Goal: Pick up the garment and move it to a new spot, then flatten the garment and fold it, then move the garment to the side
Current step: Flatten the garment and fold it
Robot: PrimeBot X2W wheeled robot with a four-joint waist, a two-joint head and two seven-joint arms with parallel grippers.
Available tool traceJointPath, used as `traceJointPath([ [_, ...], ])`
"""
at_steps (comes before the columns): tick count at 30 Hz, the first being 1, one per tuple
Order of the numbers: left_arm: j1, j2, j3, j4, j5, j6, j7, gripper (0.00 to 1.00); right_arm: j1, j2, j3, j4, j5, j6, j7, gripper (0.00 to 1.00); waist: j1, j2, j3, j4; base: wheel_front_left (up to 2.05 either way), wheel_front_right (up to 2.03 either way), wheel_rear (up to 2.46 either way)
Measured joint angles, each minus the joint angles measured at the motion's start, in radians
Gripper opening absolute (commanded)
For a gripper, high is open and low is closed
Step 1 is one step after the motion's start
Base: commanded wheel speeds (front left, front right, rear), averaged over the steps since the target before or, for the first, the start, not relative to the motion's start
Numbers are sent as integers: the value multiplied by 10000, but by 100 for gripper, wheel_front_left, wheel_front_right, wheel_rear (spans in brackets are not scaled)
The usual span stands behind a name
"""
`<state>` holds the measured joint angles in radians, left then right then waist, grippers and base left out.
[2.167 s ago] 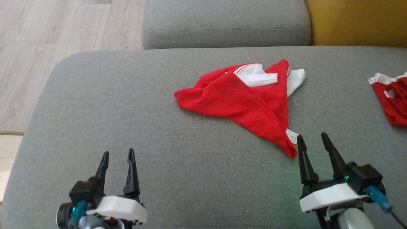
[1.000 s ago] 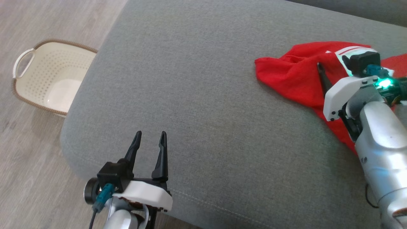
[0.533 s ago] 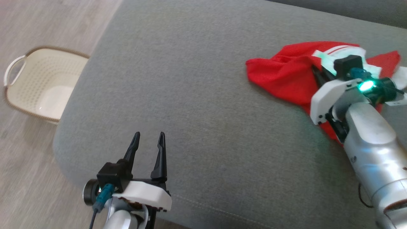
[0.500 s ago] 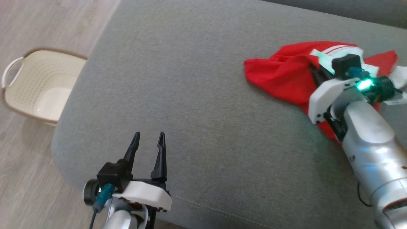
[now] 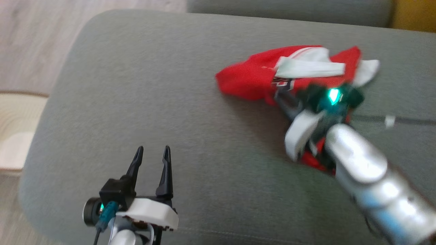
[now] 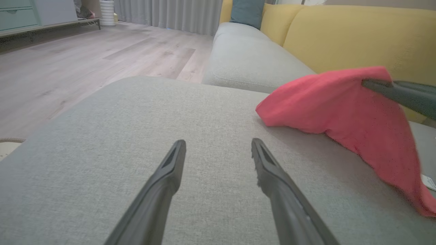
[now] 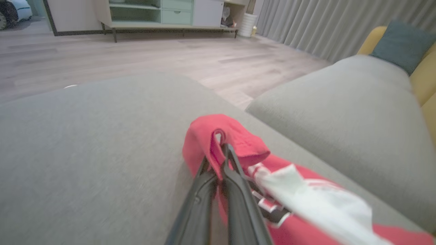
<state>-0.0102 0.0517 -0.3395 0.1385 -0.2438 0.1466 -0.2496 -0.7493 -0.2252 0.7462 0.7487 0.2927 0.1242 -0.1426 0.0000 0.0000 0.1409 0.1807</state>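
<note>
The garment [image 5: 252, 75] is a red top with white trim, crumpled on the grey sofa cushion [image 5: 153, 85] at the right. My right gripper [image 5: 280, 95] reaches into its near side, blurred. In the right wrist view the right gripper [image 7: 218, 151] is shut on a raised fold of the red garment [image 7: 238, 139]. My left gripper [image 5: 151, 153] stands open over bare cushion at the lower left, well apart from the cloth. In the left wrist view the left gripper [image 6: 218, 144] is open with nothing between its fingers, and the garment [image 6: 333, 109] is lifted into a peak to the right.
A cream basket [image 5: 13, 136] sits on the wooden floor [image 5: 37, 41] past the cushion's left edge. Another grey cushion [image 5: 289, 10] lies behind, with a yellow sofa back [image 5: 414, 13] at the far right. Bare cushion stretches left of the garment.
My right gripper has shut on a fold of the garment and raised it slightly. The head camera has swung, shifting the whole picture. My left gripper has stayed open and still.
</note>
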Motion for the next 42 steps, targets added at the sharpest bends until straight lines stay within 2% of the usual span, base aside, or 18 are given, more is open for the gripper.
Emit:
traceJointPath([
  [4, 213, 0, 59, -4, 54, -48, 0, 100, 1445, -656, 861, -1751, 690, 0, 610, 0, 0, 0, -113, -623, 0, 0, 0],
  [8, 233, 2, 138, -48, 136, -71, 0, 100, 2844, -1262, 1018, -3367, 1093, 0, 1348, 0, 0, 0, -154, -1255, 0, 0, 0],
  [10, 230, 2, 199, -61, 142, -73, 0, 100, 3747, -1507, 614, -4253, 1120, 0, 1783, 0, 0, 0, -135, -1696, 0, 0, 0],
  [15, 218, 2, 257, -71, 228, -107, 0, 100, 4939, -1862, -999, -5104, 587, 0, 2347, 0, 0, 0, -47, -2287, 0, 0, 0],
  [23, 165, 2, 282, -61, 230, -150, 0, 100, 6179, -1893, -3781, -5837, -617, 0, 2928, 0, 0, 0, 109, -2588, 0, 0, 0],
  [24, 148, 2, 280, -56, 230, -151, 0, 100, 6293, -1825, -4050, -5816, -734, 0, 2938, 21, 0, 0, 106, -2585, 0, 0, 0],
  [25, 117, 2, 280, -50, 230, -151, 0, 100, 6414, -1776, -4240, -5802, -869, 0, 2941, 55, 0, 0, 99, -2577, 0, 0, 0],
  [26, 83, 2, 280, -50, 230, -153, 0, 100, 6515, -1687, -4401, -5797, -957, 0, 2940, 95, 0, 0, 95, -2573, 0, 0, 0],
  [27, 50, 2, 286, -52, 230, -153, 0, 100, 6609, -1588, -4544, -5802, -1030, 0, 2938, 100, 0, 0, 94, -2573, 0, 0, 0],
  [30, 46, 2, 311, -52, 230, -148, 0, 100, 6757, -1346, -4928, -5906, -1189, 0, 2926, 100, 0, 0, 85, -2602, 0, 0, 0],
  [35, 47, 0, 334, -56, 230, -146, 0, 100, 6785, -1302, -5517, -6163, -1294, 0, 2918, 100, 0, 0, 72, -2699, 0, 0, 0],
  [42, 46, 0, 286, -54, 226, -148, 0, 100, 6773, -1068, -6702, -7183, -1536, 0, 2731, 100, 0, 0, 4, -2617, 0, 0, 0],
])
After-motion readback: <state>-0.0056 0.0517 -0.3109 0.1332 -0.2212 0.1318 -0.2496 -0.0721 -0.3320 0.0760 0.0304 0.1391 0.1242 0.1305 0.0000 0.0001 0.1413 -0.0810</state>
